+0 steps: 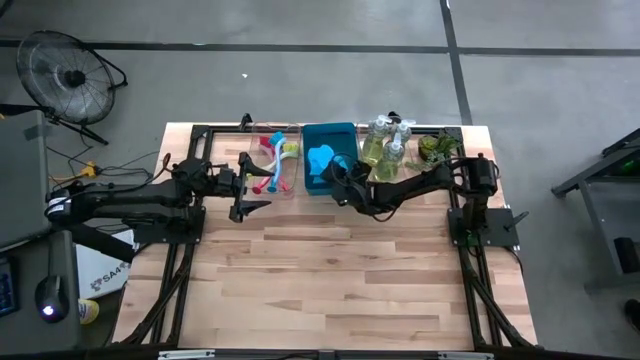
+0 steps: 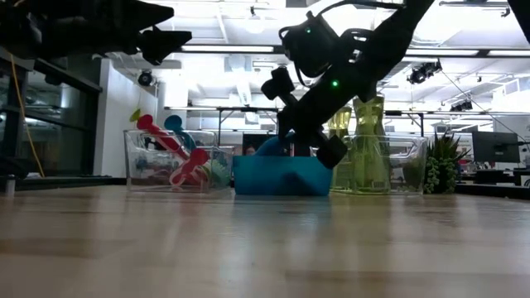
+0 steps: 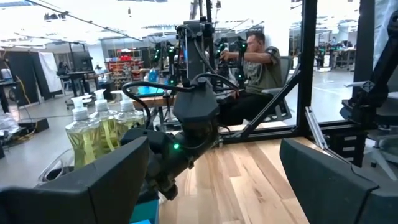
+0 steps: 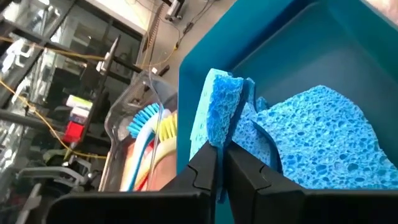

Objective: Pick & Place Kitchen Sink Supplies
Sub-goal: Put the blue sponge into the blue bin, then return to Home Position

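- High view: the worktop [image 1: 330, 270] fills the middle of the frame, with three containers in a row along its upper edge. At upper centre sits the bin [image 1: 329, 158] with sponges [image 1: 320, 162] inside. Left of it is a clear tray [image 1: 273, 158] of brushes [image 1: 270, 165]; right of it is a second tray [image 1: 390, 150] with pump bottles [image 1: 385, 148] standing in it. The right claw [image 1: 338, 178] reaches in from the right and sits over the bin's lower right part. The left claw [image 1: 250, 195] waits just below the brush tray, fingers spread and empty.
- Low view: the right claw [image 2: 290, 136] slants down from the upper right into the bin [image 2: 281, 176] at centre. The brushes [image 2: 170, 153] lean in their tray [image 2: 178, 161] at left of centre; the bottles [image 2: 364, 141] stand right of centre. The left arm [image 2: 91, 29] hangs across the upper left.
- Left wrist view: the left claw [image 3: 208, 180] shows two dark fingers wide apart along the bottom, with nothing between them. Bottles [image 3: 99, 127] stand at left; the right arm [image 3: 193, 118] crosses the centre. A seated person [image 3: 255, 62] shows at upper centre, beyond the worktop.
- Right wrist view: the right claw [image 4: 222, 177] is clenched on the lower edge of an upright sponge [image 4: 224, 112] at centre. Another sponge [image 4: 317, 137] lies at right in the bin [image 4: 280, 37]. Brush heads [image 4: 149, 124] show at left.
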